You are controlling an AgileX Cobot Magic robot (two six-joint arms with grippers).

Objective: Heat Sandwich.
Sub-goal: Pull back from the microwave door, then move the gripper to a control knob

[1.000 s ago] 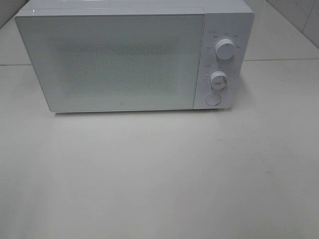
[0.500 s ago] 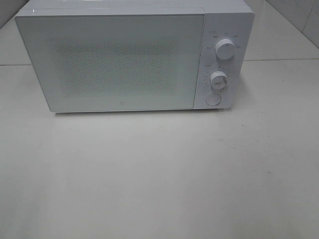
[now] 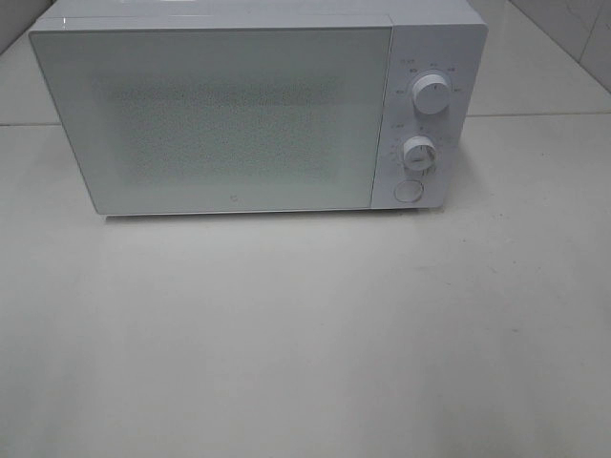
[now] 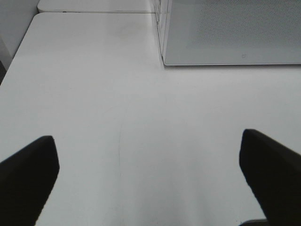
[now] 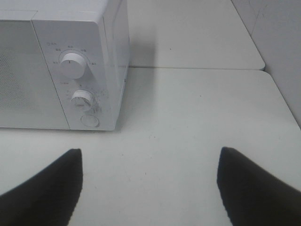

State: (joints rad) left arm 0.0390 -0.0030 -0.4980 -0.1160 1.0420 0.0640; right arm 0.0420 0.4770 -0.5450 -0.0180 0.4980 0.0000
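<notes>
The sandwich is out of view in every frame. A white microwave (image 3: 258, 110) stands at the back of the white table (image 3: 305, 334) with its door shut. In the left wrist view my left gripper (image 4: 148, 188) is open over bare table, a little in front of the microwave's door corner (image 4: 230, 33). In the right wrist view my right gripper (image 5: 150, 188) is open with nothing between its fingers, in front of the microwave's (image 5: 66, 66) control side. Neither gripper shows in the exterior high view.
The microwave's control panel carries an upper knob (image 3: 431, 95), a lower knob (image 3: 419, 154) and a round button (image 3: 408, 191). A tiled wall (image 3: 573, 29) rises at the back right. The table's edge (image 5: 277, 94) runs close on the left.
</notes>
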